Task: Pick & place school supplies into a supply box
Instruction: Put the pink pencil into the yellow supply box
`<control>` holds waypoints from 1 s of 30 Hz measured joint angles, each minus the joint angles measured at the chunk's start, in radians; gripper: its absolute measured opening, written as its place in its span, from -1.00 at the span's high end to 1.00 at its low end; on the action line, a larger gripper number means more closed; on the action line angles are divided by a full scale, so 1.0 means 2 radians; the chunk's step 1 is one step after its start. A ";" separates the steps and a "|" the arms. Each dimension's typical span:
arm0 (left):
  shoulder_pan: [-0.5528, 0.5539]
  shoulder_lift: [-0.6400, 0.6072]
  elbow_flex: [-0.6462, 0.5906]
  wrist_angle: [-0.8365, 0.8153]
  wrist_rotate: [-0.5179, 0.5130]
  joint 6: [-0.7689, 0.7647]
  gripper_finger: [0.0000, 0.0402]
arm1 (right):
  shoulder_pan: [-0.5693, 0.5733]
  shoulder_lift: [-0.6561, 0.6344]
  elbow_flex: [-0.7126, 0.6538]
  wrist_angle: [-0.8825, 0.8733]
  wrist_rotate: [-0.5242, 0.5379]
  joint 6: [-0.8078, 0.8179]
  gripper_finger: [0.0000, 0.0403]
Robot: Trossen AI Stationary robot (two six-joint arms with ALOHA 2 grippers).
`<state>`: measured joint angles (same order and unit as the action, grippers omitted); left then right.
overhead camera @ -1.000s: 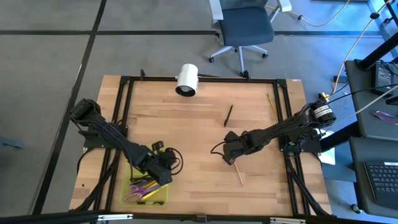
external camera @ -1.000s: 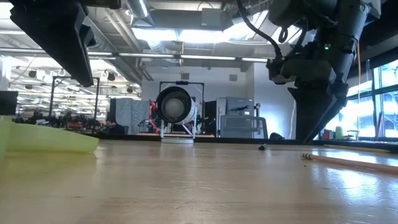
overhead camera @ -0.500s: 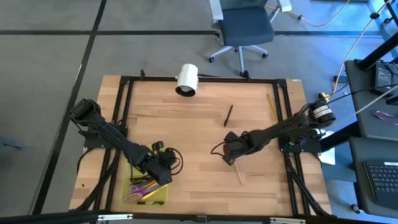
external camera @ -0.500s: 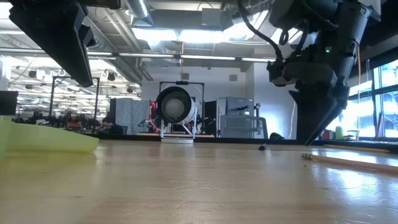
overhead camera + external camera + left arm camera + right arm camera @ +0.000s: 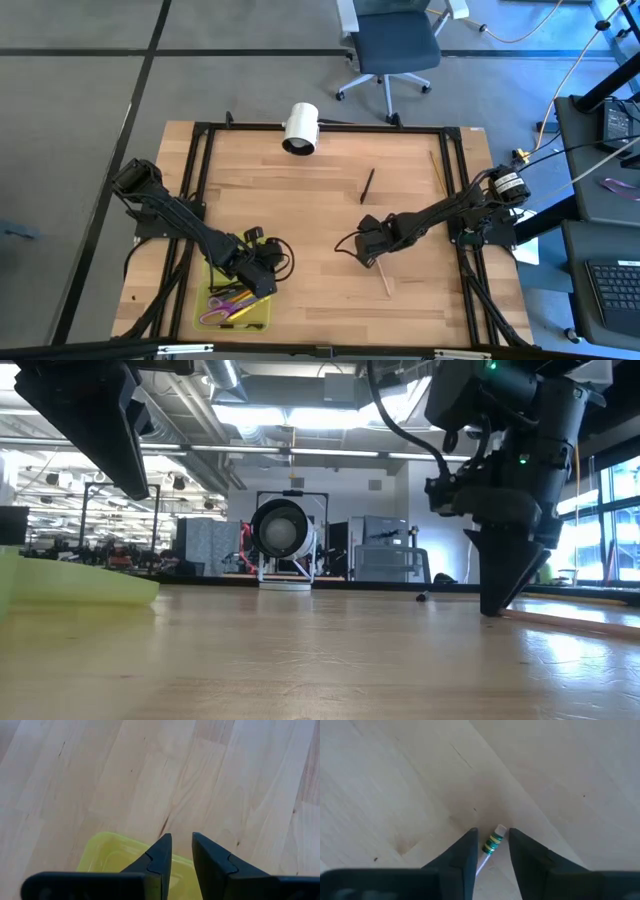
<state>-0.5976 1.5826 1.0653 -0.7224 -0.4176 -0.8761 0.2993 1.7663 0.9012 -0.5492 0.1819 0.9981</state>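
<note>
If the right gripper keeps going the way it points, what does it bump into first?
Probably the pencil, whose eraser end sits between the right gripper's jaws, then the wooden table right beneath.

Left gripper (image 5: 181, 855): two dark fingers (image 5: 159, 857) stand a narrow gap apart, nothing between them. Beneath the tips, a rounded corner of the translucent yellow-green supply box (image 5: 107, 854). Beyond it, bare pale wooden table (image 5: 190, 775), grain visible.

- Wooden tabletop (image 5: 300, 210), light planks, edged by a black metal frame (image 5: 200, 150).
- White cylinder (image 5: 301, 128) lying at the tabletop's far edge.
- Grey office chair (image 5: 392, 45) on the floor beyond.
- Keyboard (image 5: 612, 290) on a side desk.
</note>
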 joint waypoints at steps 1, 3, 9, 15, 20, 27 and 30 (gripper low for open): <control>0.000 0.000 0.000 0.000 -0.001 0.000 0.65 | 0.000 -0.001 0.000 -0.002 0.000 -0.001 0.50; 0.000 0.000 0.000 0.000 -0.003 0.000 0.64 | 0.000 -0.001 0.000 -0.002 0.000 -0.004 0.58; 0.000 0.000 0.000 0.000 -0.003 0.000 0.65 | 0.000 -0.001 -0.001 -0.002 -0.003 -0.022 0.81; 0.000 0.000 0.000 0.000 -0.004 0.000 0.66 | 0.000 -0.001 -0.001 -0.002 -0.003 -0.031 0.89; 0.000 0.000 0.000 0.000 -0.004 0.000 0.64 | 0.002 0.000 0.003 -0.005 0.002 -0.030 0.89; -0.001 0.000 0.000 0.000 -0.004 0.000 0.66 | 0.002 0.004 0.028 -0.017 0.009 -0.043 0.89; -0.001 0.000 0.000 0.000 -0.004 0.000 0.66 | 0.002 0.005 0.035 -0.018 0.009 -0.047 0.89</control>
<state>-0.5987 1.5826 1.0653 -0.7226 -0.4252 -0.8761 0.3023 1.7760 0.9705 -0.5854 0.2001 0.9041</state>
